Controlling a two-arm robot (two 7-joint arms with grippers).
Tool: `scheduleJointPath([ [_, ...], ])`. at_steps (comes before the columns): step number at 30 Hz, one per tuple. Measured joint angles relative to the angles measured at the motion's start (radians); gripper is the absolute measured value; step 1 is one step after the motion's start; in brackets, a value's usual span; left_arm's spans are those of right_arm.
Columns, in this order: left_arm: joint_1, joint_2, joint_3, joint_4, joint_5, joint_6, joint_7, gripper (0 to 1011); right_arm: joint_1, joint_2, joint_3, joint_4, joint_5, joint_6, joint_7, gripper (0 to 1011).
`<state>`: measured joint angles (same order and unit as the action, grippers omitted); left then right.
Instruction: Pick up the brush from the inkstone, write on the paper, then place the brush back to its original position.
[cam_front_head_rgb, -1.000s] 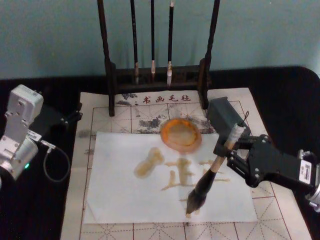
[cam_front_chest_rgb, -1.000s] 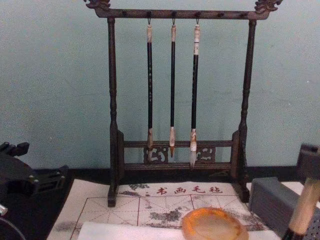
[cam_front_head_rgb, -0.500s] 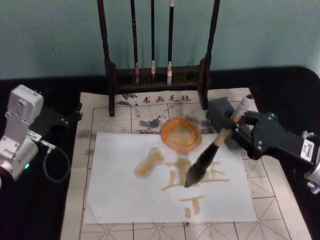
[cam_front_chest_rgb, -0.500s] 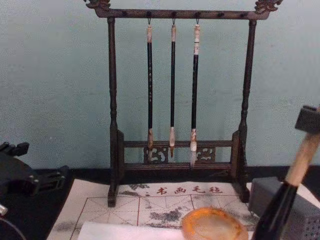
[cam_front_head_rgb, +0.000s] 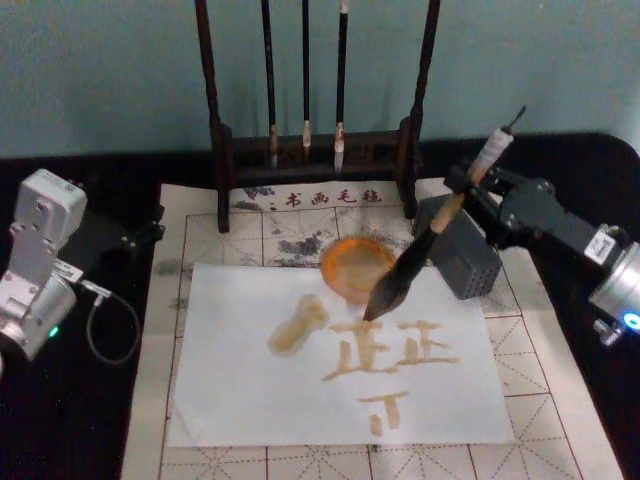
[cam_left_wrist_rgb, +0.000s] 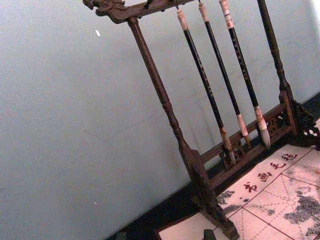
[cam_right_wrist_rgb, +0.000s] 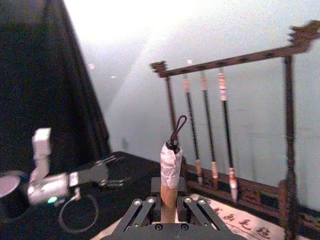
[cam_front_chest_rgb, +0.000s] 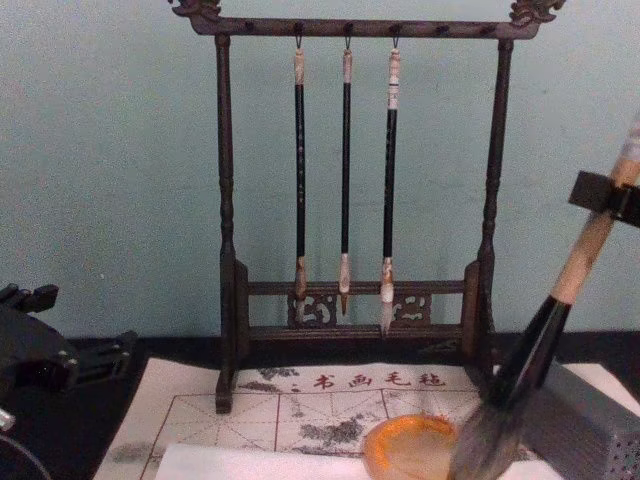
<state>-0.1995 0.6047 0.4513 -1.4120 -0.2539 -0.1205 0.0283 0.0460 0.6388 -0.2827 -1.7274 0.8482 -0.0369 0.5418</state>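
The risk is lying in the set-down. The brush (cam_front_head_rgb: 430, 238) is hanging tilted over the far middle of the desk, and its loaded bristles are hovering beside the right rim of the inkstone (cam_front_head_rgb: 352, 266), above the far edge of the paper (cam_front_head_rgb: 240, 390); whether the tip is touching anything cannot be told. A low sweep or a drip here could be smearing the amber strokes already on the sheet. The handle is also passing close over the grey block (cam_front_head_rgb: 470, 265), where a knock might twist the brush in the grip, and a hard landing could be shoving the shallow dish. The right gripper (cam_front_head_rgb: 466, 188) is clamping the tan handle high up, with the jaws closed on both sides of the shaft. The whitish end is sticking out beyond them, while the ferrule and bristles are reaching down and leftward. The left gripper (cam_front_head_rgb: 138, 236) is idling near the desk's left edge.
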Motion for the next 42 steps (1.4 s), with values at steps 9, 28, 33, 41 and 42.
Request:
scheduleJointPath([
  [9,0.0,0.0,0.0,0.0,0.0,0.0,0.0,1001,0.07,-0.052,-0.007,0.059,0.063,0.092,-0.082,187],
  [28,0.0,0.0,0.0,0.0,0.0,0.0,0.0,1001,0.2,-0.164,-0.004,0.193,0.258,0.271,-0.37,187],
  [33,0.0,0.0,0.0,0.0,0.0,0.0,0.0,1001,0.225,-0.182,-0.007,0.224,0.295,0.299,-0.421,187],
  [41,0.0,0.0,0.0,0.0,0.0,0.0,0.0,1001,0.263,-0.213,-0.006,0.274,0.371,0.34,-0.497,187],
  [42,0.0,0.0,0.0,0.0,0.0,0.0,0.0,1001,0.266,-0.216,-0.006,0.279,0.376,0.342,-0.503,187],
])
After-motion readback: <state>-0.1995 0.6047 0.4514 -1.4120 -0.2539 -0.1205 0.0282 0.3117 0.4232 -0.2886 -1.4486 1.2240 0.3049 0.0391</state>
